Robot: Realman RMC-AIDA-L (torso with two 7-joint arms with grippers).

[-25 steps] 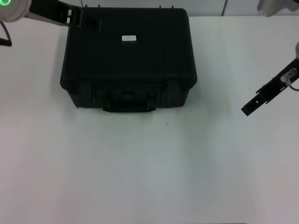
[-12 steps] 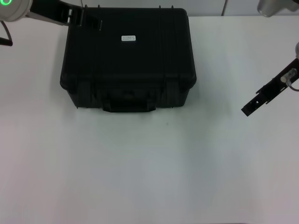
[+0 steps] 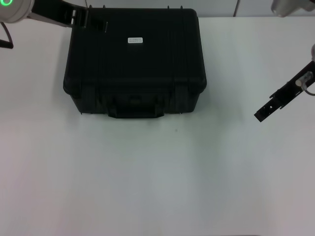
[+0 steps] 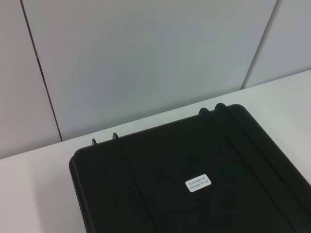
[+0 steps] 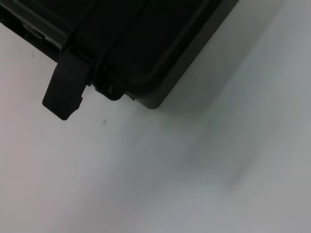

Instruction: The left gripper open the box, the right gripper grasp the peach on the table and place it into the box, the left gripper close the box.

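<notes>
Item one on my feed: the large black hard plastic box [image 3: 135, 61] with ribbed edges, standing on the white table [image 3: 147, 177] toward the far side and left of centre in the head view, lid down flat, a small white label [image 3: 135, 40] on the lid and the front handle [image 3: 135, 109] facing me. Item two: the left gripper [image 3: 91, 19], slim and black on a silver-grey arm with a green glowing ring [image 3: 6, 3], sits at the far left corner of the box lid, its fingers over the lid's back edge; its jaws stand wide apart, but I cannot tell whether they touch the lid. My left wrist camera looks across the lid [image 4: 194, 179] to the label [image 4: 198, 184] and a pale panelled wall [image 4: 146, 58] behind. Item three: the right gripper [image 3: 262, 113], thin black fingers on an arm entering from the right edge, hangs above bare table well to the right of the box with nothing between its fingers; I cannot tell the gap between them. My right wrist camera shows a lower corner of the box [image 5: 146, 48] and a black latch tab [image 5: 65, 92] hanging loose from its front. Item four: the peach is in none of my views.
</notes>
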